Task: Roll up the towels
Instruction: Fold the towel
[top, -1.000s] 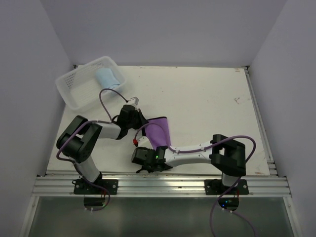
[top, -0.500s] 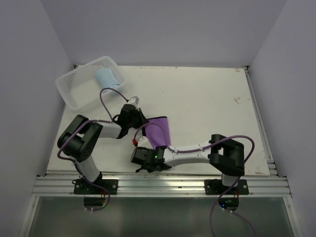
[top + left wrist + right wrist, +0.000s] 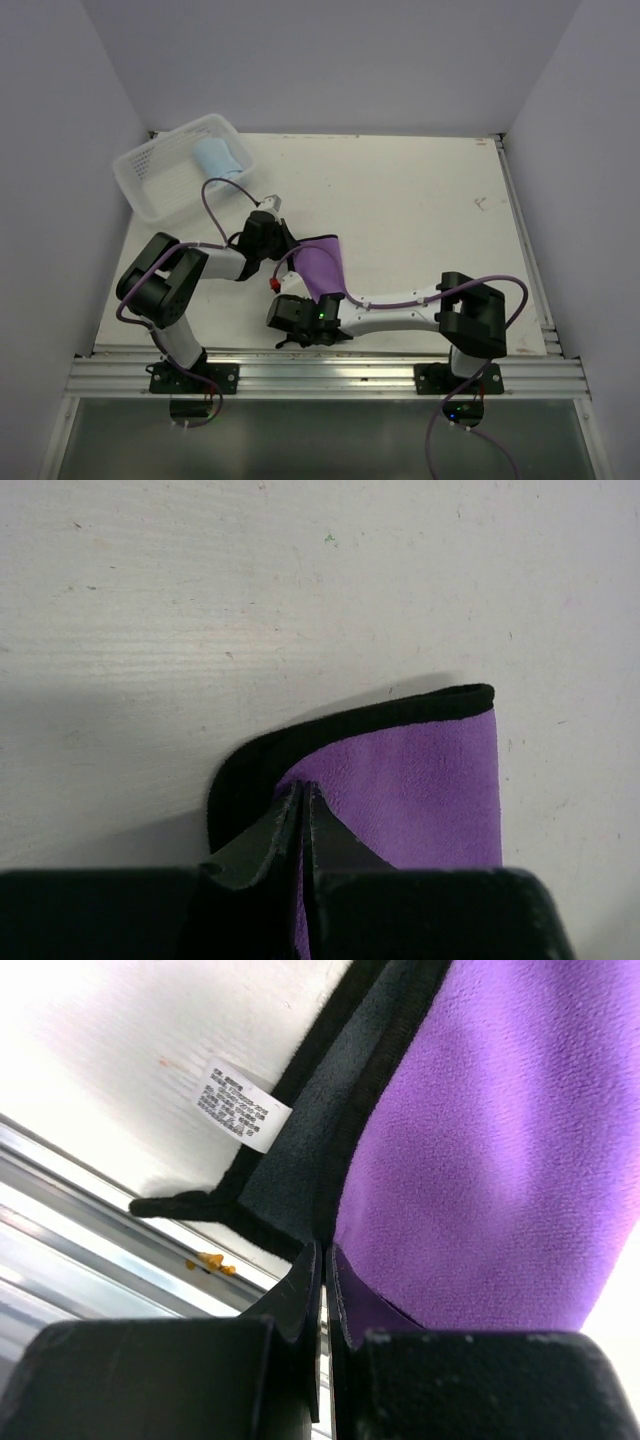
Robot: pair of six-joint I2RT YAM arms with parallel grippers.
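Vs 1 s ago: closes R gripper [image 3: 322, 1250], swings R elbow [image 3: 478, 310] rightward. Pinches purple towel [image 3: 323, 266] near edge w/ R gripper, far edge w/ L gripper [image 3: 302, 792]. Blue towel [image 3: 215, 157] well beyond L gripper, in basket [image 3: 148, 190].

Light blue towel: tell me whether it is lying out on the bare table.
No, the light blue towel lies inside the white basket, within its walls.

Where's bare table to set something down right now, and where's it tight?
Free: the table from the purple towel across to its right edge, and the far strip right of the basket. Tight: near-left, where left gripper and right gripper both pinch that towel, and the basket corner with the blue towel.
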